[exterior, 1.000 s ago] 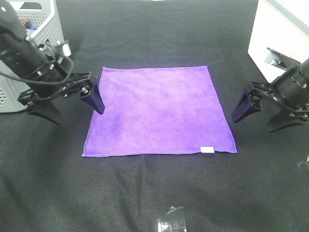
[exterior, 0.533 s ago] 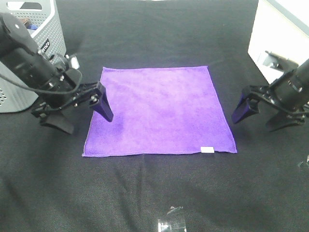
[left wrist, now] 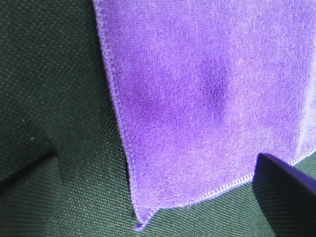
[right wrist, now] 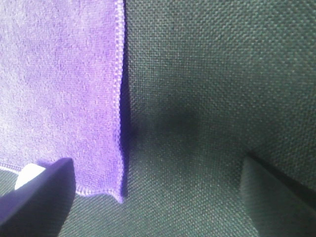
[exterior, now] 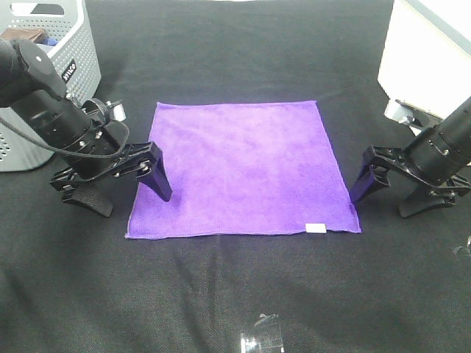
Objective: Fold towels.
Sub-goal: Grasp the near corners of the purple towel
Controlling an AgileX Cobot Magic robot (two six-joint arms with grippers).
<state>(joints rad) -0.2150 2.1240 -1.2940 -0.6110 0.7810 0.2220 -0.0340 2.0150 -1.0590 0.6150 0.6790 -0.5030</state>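
The purple towel (exterior: 243,165) lies flat on the black tabletop (exterior: 221,294). The left pincer (exterior: 125,193) and right pincer (exterior: 384,200) gape open, straddling its side edges near the front corners. Each should probably pinch just the hem, then lift together.

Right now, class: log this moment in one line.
towel: flat, unfolded | left fingers: open, astride left edge | right fingers: open, astride right edge | fold: not started

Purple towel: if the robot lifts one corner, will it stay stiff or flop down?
Probably floppy: the purple towel lies thin and flat on the black tablecloth, so a lifted corner would likely droop. Its fuzzy surface looks easy to grip. Pushed, it may bunch up on that rough weave.
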